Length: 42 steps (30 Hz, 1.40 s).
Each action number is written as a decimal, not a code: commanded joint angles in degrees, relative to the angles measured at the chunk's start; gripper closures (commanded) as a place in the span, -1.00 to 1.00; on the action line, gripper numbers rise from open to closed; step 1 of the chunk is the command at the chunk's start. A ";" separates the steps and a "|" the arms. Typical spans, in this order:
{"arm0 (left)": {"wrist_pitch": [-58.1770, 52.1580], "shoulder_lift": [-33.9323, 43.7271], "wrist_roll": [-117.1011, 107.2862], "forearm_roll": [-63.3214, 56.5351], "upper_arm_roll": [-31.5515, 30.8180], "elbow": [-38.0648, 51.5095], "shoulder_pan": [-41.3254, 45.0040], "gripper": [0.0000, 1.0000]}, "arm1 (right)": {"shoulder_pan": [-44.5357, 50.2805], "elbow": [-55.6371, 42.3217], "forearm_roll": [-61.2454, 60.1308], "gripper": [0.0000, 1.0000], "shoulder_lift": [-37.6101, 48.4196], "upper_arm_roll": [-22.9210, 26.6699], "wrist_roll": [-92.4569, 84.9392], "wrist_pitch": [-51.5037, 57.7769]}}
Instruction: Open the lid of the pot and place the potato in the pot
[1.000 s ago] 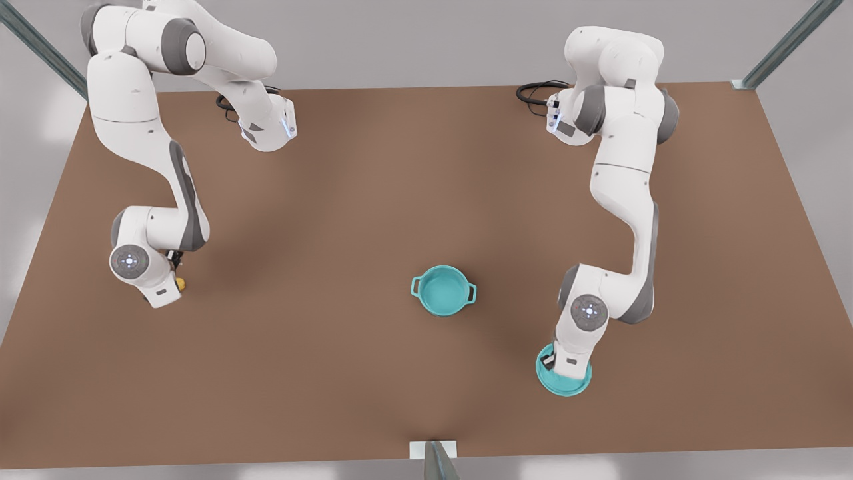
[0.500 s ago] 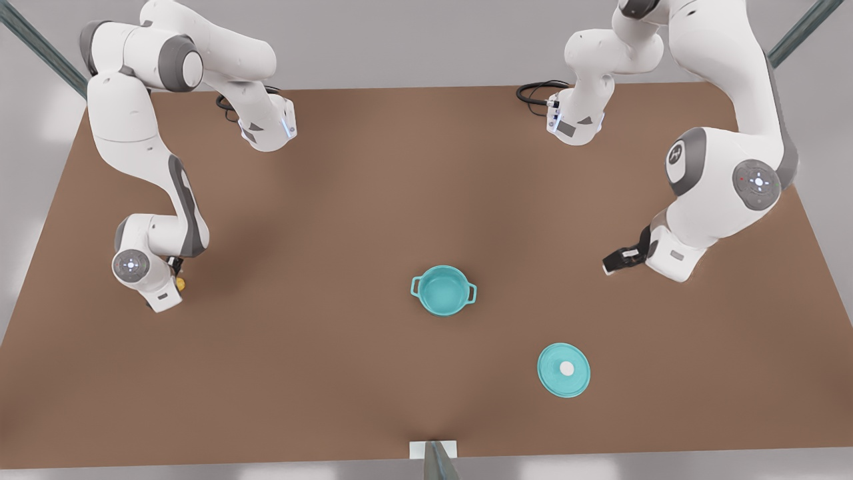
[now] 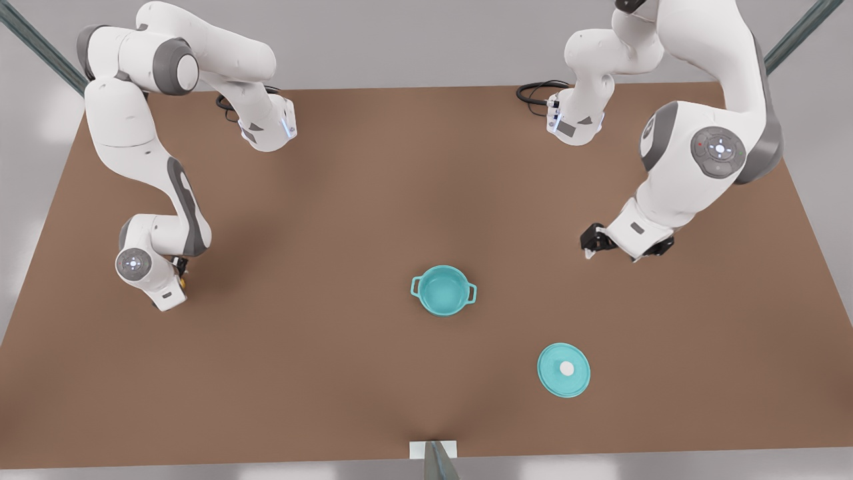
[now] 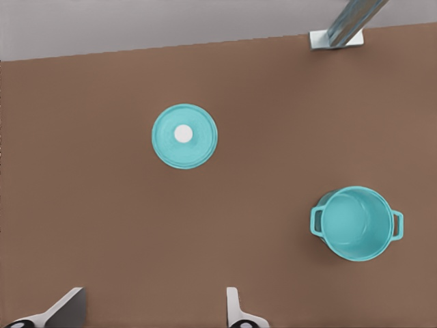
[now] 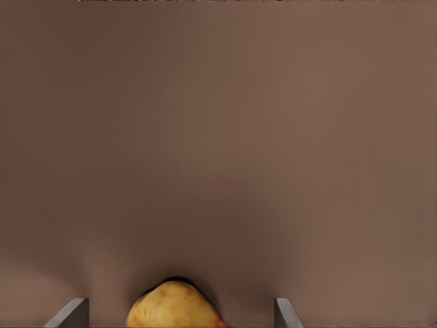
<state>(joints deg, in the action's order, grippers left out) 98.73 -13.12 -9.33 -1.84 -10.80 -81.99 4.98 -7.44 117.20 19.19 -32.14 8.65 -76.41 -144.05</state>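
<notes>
The right gripper [image 5: 179, 320] has its two fingers spread wide, one on each side of the potato [image 5: 174, 309], and they do not touch it yet. In the front view this gripper [image 3: 178, 272] is low over the table [image 3: 346, 187] on the front view's left, with a bit of yellow potato [image 3: 181, 282] peeking out beside it. To do this step well, I think the fingers should go straight down around the middle of the potato and close gently so the lumpy thing does not roll away. The left gripper [image 4: 153, 314] has its fingers wide apart and holds nothing; it waits up high on the front view's right [image 3: 592, 241]. The pot [image 3: 444, 290] stands open in the middle, and the pot lid [image 3: 564, 370] lies flat on the table, well apart from it. I count one potato, one pot, one lid and two grippers.
</notes>
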 commanded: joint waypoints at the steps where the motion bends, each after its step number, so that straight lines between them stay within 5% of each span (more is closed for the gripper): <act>1: -0.56 -0.06 8.80 -0.18 -0.18 0.08 0.03 -1.00 | -0.04 -0.13 0.05 -1.00 0.06 -0.04 -2.69 -0.62; 5: -0.65 -0.41 8.80 -0.18 -0.09 -0.01 0.03 -1.00 | -0.12 -0.21 0.05 -0.77 0.15 -0.04 -4.10 -0.61; 14: -2.05 0.03 8.89 -0.62 -0.01 -0.01 -0.05 -1.00 | -1.44 -0.48 0.14 -0.78 0.24 -0.04 -5.15 -0.53; 25: -3.99 0.12 8.63 -2.37 -0.53 -0.28 0.65 -1.00 | -1.44 -0.30 0.05 -0.05 0.33 -0.12 -6.56 0.00; 32: -3.90 0.38 8.72 -2.46 -0.71 0.08 0.74 -1.00 | -1.35 -0.39 -0.21 -0.03 2.79 -1.27 -7.70 2.90; 42: -3.99 0.82 8.54 -2.37 -0.80 0.43 0.74 -1.00 | -0.91 -2.32 -4.16 0.01 10.08 -11.28 -7.53 12.92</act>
<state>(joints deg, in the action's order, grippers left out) 94.83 -12.40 -1.47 -4.21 -11.52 -81.59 5.72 -8.47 115.05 16.40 -22.57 -1.89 -82.87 -135.82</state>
